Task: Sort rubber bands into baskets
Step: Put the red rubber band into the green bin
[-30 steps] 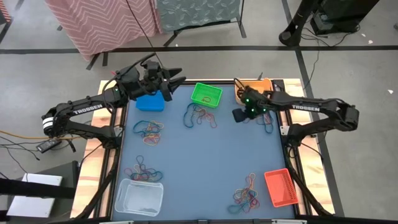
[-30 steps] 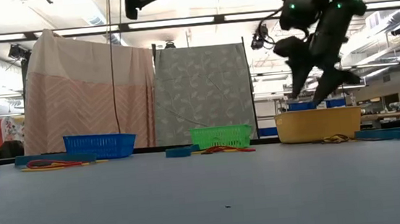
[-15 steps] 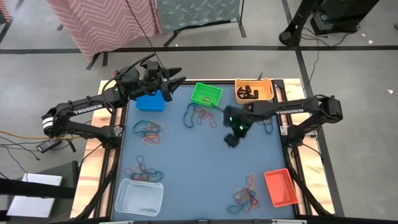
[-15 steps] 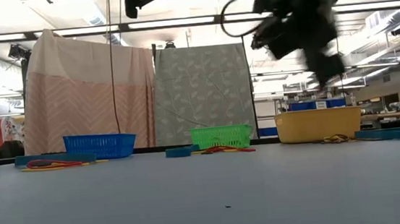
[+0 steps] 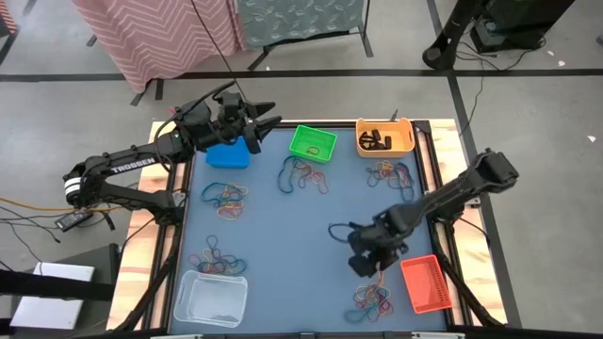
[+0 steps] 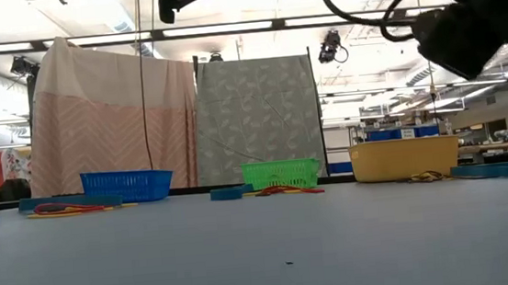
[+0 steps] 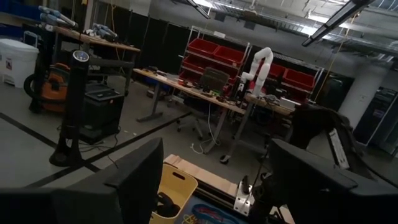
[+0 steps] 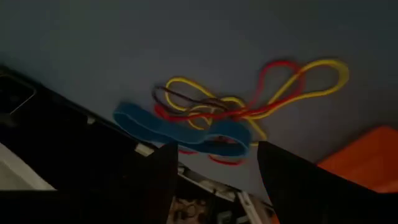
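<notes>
Five baskets stand on the blue table: blue (image 5: pixel 226 155), green (image 5: pixel 313 143) and yellow-orange (image 5: pixel 384 137) at the far edge, red-orange (image 5: pixel 424 282) and clear white (image 5: pixel 210 298) at the near edge. Rubber bands lie in loose piles (image 5: pixel 303 175) (image 5: pixel 226 198) (image 5: pixel 215 259) (image 5: pixel 391 174). My right gripper (image 5: pixel 366 266) hovers open, slanting down, just beyond the near-right pile (image 5: pixel 370 297). In the right wrist view that pile (image 8: pixel 217 115) of blue, yellow, red and brown loops lies ahead of the open gripper (image 8: pixel 214 158). My left gripper (image 5: pixel 271 124) stays open, high over the blue basket.
Dark bands lie inside the yellow-orange basket (image 7: pixel 171 193). The red-orange basket (image 8: pixel 367 162) stands right beside the near-right pile. The table's middle (image 5: pixel 301 235) is bare blue mat. A wooden frame (image 5: pixel 443 217) borders the table.
My right gripper has swung from beside the yellow-orange basket at the far right, across the table toward the near edge, to the near-right pile, turning and tipping downward as it went. It carries nothing. The left arm has kept still.
</notes>
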Controlling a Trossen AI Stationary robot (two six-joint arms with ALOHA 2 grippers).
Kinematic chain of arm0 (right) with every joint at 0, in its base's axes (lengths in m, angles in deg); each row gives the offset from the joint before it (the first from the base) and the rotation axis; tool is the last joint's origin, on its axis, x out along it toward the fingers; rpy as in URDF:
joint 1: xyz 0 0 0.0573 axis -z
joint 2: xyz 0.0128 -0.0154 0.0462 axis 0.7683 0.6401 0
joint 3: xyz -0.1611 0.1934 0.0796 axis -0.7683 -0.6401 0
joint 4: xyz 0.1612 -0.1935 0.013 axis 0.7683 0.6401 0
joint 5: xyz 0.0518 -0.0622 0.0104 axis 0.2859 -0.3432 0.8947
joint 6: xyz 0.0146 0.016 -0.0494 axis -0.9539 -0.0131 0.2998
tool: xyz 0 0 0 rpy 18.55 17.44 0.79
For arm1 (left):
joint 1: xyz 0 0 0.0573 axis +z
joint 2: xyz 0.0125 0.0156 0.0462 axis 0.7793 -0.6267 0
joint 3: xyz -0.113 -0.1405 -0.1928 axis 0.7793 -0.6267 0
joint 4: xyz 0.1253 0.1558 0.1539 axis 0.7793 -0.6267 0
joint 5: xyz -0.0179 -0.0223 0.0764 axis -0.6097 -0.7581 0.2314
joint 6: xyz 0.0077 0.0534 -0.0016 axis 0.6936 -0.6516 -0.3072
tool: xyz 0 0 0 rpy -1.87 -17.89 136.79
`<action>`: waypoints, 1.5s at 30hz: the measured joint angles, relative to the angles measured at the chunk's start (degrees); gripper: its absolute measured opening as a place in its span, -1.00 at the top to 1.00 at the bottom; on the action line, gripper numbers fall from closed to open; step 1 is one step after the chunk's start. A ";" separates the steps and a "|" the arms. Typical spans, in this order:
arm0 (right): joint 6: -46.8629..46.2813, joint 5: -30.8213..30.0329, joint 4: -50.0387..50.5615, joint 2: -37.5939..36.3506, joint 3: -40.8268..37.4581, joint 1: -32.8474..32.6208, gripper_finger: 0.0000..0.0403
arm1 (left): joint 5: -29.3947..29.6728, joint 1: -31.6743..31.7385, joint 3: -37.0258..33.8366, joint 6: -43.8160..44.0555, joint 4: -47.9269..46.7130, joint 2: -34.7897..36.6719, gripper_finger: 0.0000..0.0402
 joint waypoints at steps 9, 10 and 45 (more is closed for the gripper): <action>-6.28 -1.36 -1.57 8.04 -0.02 -2.08 -0.01 | -0.01 0.00 0.00 0.00 0.00 0.00 -0.46; -6.30 -1.36 -1.79 8.70 -0.02 -2.08 0.00 | 0.00 0.00 0.00 0.01 0.00 0.00 -0.46; 12.59 -8.59 10.60 2.21 8.17 1.54 0.97 | -0.01 0.00 0.02 -1.63 0.02 0.00 -0.46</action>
